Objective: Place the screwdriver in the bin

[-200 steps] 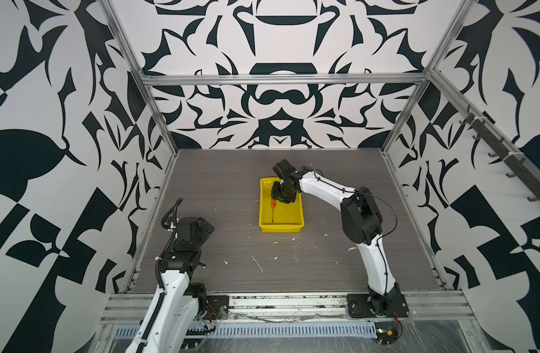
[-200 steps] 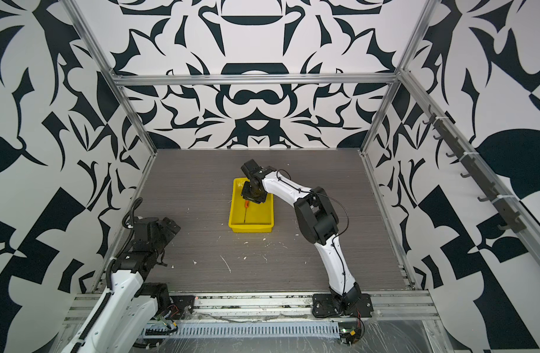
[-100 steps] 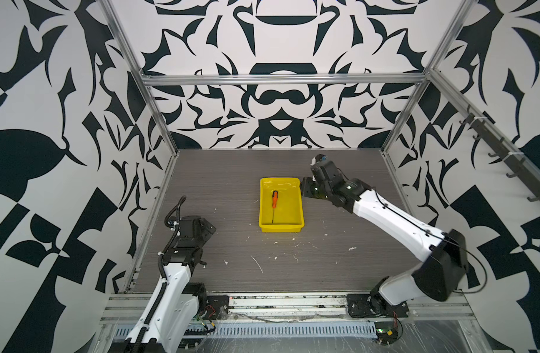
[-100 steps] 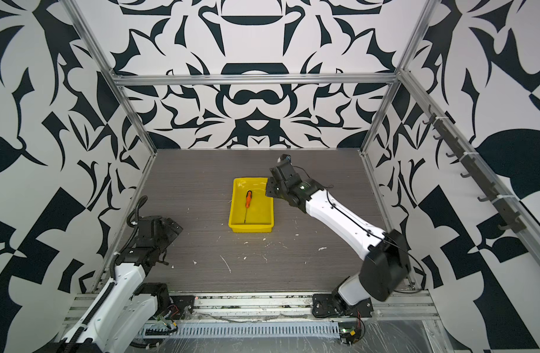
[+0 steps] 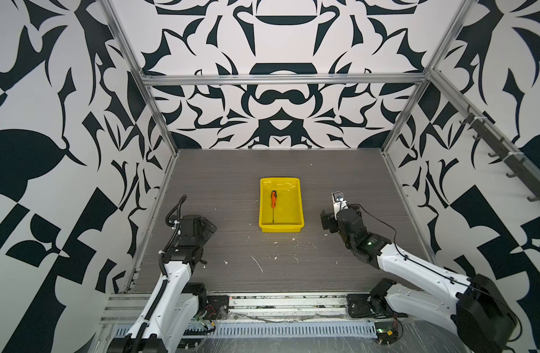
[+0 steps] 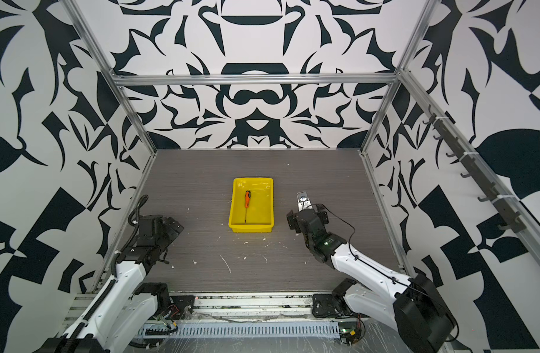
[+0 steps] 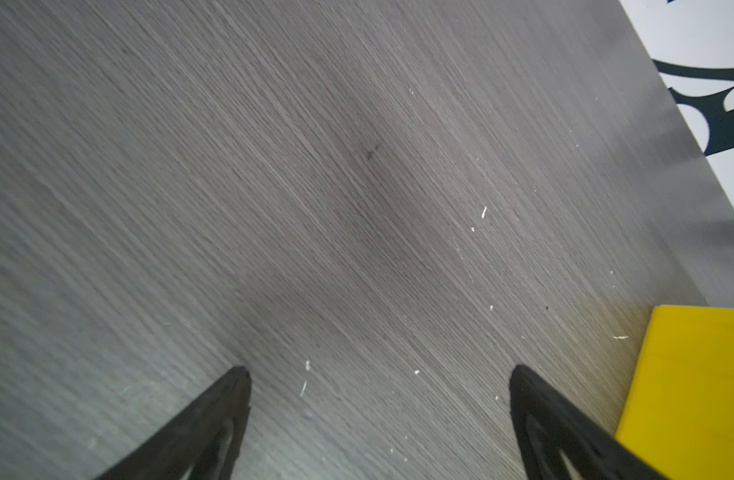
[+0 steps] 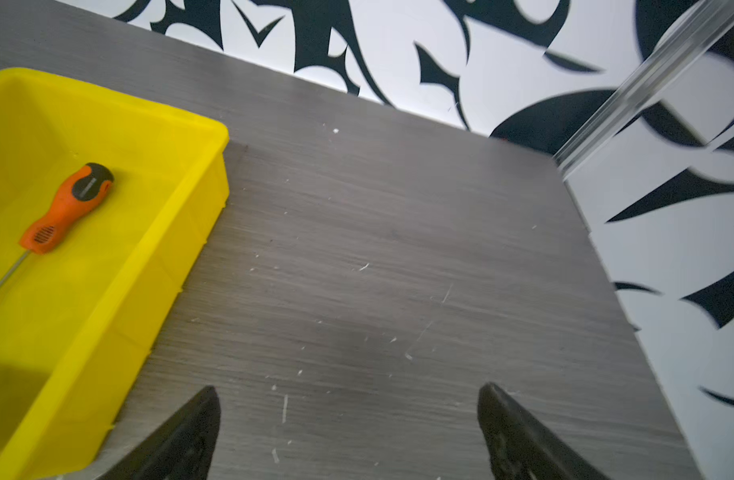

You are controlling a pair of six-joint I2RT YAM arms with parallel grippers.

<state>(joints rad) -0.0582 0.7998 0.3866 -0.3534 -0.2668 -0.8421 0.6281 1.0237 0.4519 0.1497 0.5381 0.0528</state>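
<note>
Two pincers, one bin, one screwdriver; we enter them as follows.

Item 1, screwdriver (image 5: pixel 273 200): lies flat inside the yellow bin (image 5: pixel 281 226), at centre frame in both top views. It sits in the bin's left half. Its long axis runs up and down the frame, with the black-capped orange handle toward the upper edge and the thin shaft pointing to the lower edge. No pincer touches it.

Item 2, right pincer (image 8: pixel 347 388): jaws spread wide with nothing between them, over bare surface (image 8: pixel 398 249) just right of the bin in the top views. Its wrist view takes in the screwdriver lying in the bin. We judge this the nearer arm.

Item 3, left pincer (image 7: pixel 379 372): jaws likewise apart and empty, lower left of the bin and farther off. Only a yellow corner of the bin enters its wrist view.

Writing: a dark inset on the handle carries marks too blurred to read; we find no legible brand anywhere.

Status, our judgement: placement looks complete, and nothing remains to be grasped.
</note>
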